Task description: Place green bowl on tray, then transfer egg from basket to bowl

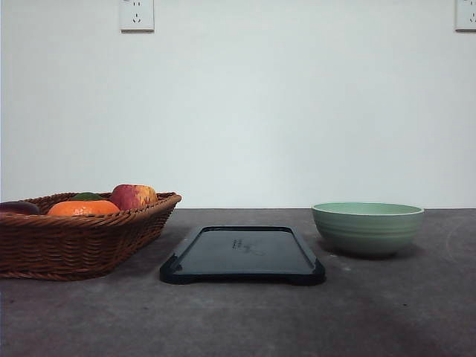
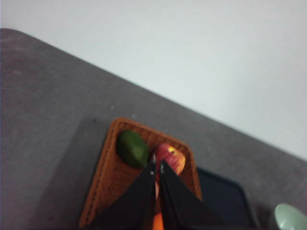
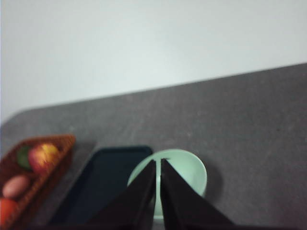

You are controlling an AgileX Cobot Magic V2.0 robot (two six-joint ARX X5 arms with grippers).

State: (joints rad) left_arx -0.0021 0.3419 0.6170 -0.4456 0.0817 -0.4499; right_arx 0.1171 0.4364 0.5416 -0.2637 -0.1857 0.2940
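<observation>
The green bowl (image 1: 367, 227) stands on the dark table right of the tray (image 1: 242, 254), not touching it. At the left sits the wicker basket (image 1: 74, 238) holding fruit. A pinkish-tan oval (image 3: 17, 186) lying in the basket (image 3: 57, 146) between the apple and the orange looks like the egg. My right gripper (image 3: 158, 163) is shut with nothing in it and is held back short of the bowl (image 3: 189, 170), with the tray (image 3: 105, 184) beside it. My left gripper (image 2: 157, 166) is shut and empty, held back short of the basket (image 2: 108, 175).
The basket also holds a red-yellow apple (image 1: 134, 196), an orange (image 1: 82, 208), a green fruit (image 2: 133, 148) and a dark item (image 1: 18, 207) at its left end. A white wall with two sockets (image 1: 137, 15) rises behind the table.
</observation>
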